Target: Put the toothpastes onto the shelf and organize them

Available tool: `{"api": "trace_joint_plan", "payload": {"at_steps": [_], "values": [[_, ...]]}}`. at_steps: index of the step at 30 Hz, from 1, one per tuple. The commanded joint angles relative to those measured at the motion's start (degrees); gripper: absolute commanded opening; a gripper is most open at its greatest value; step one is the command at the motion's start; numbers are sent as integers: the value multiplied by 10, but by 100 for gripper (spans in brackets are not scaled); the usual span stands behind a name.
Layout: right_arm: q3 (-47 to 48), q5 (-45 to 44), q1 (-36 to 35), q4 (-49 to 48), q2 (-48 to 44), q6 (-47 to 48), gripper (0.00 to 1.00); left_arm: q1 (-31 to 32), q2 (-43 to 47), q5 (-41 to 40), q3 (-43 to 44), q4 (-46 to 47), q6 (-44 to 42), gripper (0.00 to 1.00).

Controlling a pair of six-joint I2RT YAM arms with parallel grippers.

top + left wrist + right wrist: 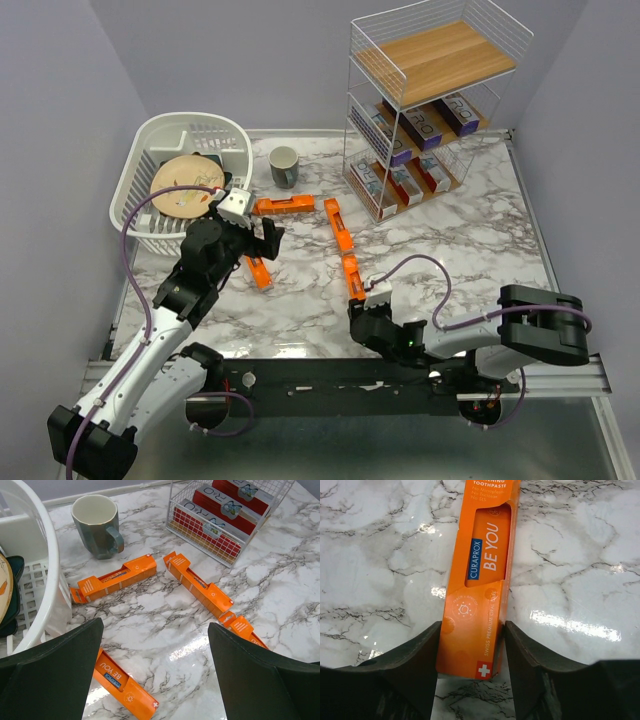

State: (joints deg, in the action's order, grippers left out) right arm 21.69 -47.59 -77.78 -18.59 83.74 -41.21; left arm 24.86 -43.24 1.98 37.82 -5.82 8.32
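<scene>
Several orange toothpaste boxes lie on the marble table: one (283, 205) near the mug, one (338, 225) at the centre, one (257, 270) under my left gripper, one (352, 275) in front of my right gripper. My right gripper (355, 300) is shut on the near end of that last box (480, 580), which rests on the table, with a finger (415, 655) against each side. My left gripper (155, 645) hovers open and empty, an orange box (125, 685) lying by its left finger. The shelf (440, 55) holds silver-purple boxes (425, 125) on the middle tier and white-red ones (400, 180) on the bottom; its top board is bare.
A white plastic dish basket (160, 130) with a round wooden plate stands at the back left, close to my left arm. A grey-green mug (284, 166) stands between the basket and the shelf. Walls close in the table on three sides.
</scene>
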Motion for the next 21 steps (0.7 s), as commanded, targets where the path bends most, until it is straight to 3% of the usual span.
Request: {"api": "trace_joint_plan", "payload": {"at_steps": [1,5,13,21], "values": [[-12,17,-24,78,-6,-54,55,-1,-1,-12,6,1,-8,99],[2,12,-35,127,-51,-40,48,-1,-5,-9,8,-1,-7,99],[48,7,-39,266,-200,16,47,-1,-6,-8,8,0,-6,99],[227,-19,-25,463,-329,130,47,-1,-9,-2,9,1,-5,99]]}}
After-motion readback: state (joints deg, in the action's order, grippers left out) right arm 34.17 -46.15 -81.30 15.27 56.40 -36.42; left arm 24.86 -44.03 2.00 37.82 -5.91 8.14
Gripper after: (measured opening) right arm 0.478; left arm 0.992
